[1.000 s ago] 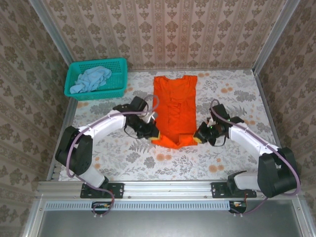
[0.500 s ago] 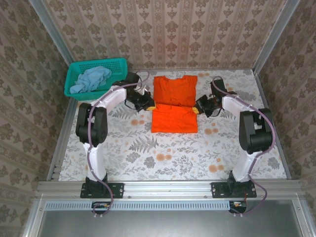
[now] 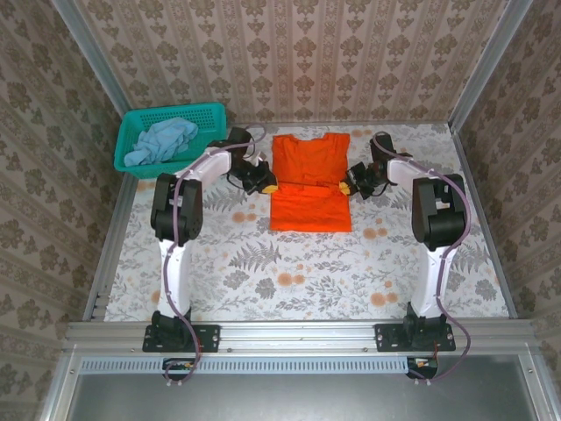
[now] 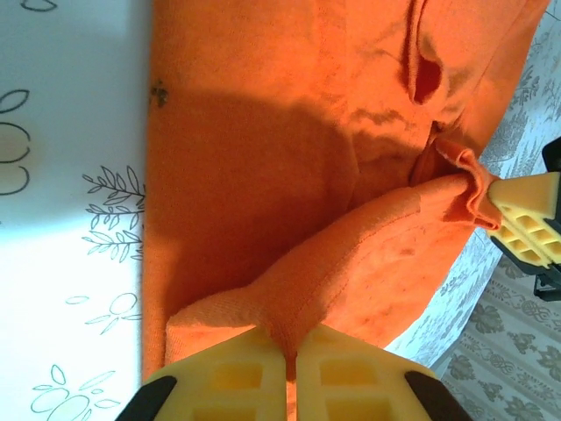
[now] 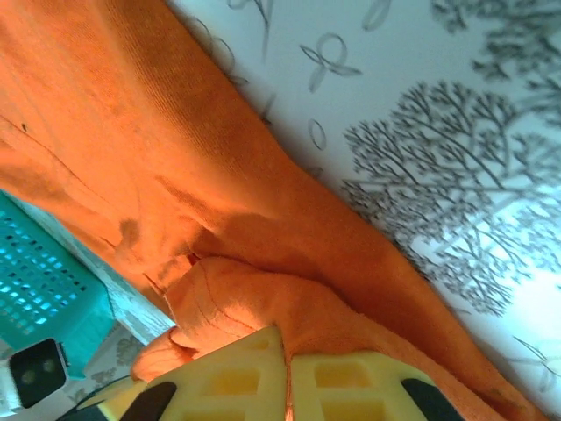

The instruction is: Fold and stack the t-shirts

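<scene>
We are holding the bright orange cloth t-shirt [image 3: 308,206], half-folded at the far middle of the floral-patterned table [image 3: 263,281]: our left gripper [image 4: 292,351] and right gripper [image 5: 287,346] are each pinching a fold of it. The pale blue cloth t-shirt [image 3: 162,140] is lying crumpled in the teal plastic mesh basket [image 3: 210,132].

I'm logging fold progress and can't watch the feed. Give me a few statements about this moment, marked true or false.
1. The left gripper and the right gripper are both shut on the bright orange cloth t-shirt. True.
2. The pale blue cloth t-shirt is stacked on the orange one. False: it lies crumpled in the teal plastic mesh basket.
3. The basket stands at the table's far left corner. True.
4. The orange t-shirt lies fully spread out. False: its near end is folded back over itself.
</scene>
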Controlling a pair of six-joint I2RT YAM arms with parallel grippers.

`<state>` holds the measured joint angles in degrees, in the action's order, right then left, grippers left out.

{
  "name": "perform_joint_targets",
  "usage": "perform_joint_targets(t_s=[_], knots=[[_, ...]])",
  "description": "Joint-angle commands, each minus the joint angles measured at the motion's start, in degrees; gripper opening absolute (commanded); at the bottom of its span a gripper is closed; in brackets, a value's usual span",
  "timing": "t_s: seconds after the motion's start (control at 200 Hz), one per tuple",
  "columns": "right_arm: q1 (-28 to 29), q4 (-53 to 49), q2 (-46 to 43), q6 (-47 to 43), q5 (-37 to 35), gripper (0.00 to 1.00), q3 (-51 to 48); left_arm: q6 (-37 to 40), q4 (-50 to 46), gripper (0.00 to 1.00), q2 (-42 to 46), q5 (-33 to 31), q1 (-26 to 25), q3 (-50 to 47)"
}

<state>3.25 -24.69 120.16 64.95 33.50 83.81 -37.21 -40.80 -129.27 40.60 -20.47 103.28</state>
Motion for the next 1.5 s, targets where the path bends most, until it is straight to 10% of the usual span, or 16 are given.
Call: perform_joint_targets(t_s=[0.0, 0.11, 0.31, 0.53, 0.86, 1.495], knots=[[-1.1, 1.0, 1.9, 5.3, 2.7, 0.24, 2.2, -3.7, 0.5, 0.1, -1.3, -1.4, 1.0, 3.3], [-2.2, 6.0, 2.1, 11.2, 3.8, 0.47, 1.2, -7.8, 3.8, 0.26, -1.4, -1.8, 2.1, 4.2], [-4.5, 17.6, -1.6, 19.4, 4.4, 0.54, -5.0, -11.6, 10.6, 0.52, 2.8, -3.4, 3.7, 1.7], [-4.6, 6.5, -13.9, 2.9, -0.3, 0.49, -13.6, -2.2, 8.4, 0.47, 13.0, -4.9, -0.1, -8.9], [2.9, 8.4, -22.5, -3.8, -0.6, 0.16, -28.9, 6.6, 8.1, 0.33, 12.3, -2.0, -12.0, -18.0], [5.4, 5.3, -28.2, -9.5, -3.4, 0.09, -49.6, 11.7, 7.8, 0.35, 24.4, -8.2, -13.9, -48.3]])
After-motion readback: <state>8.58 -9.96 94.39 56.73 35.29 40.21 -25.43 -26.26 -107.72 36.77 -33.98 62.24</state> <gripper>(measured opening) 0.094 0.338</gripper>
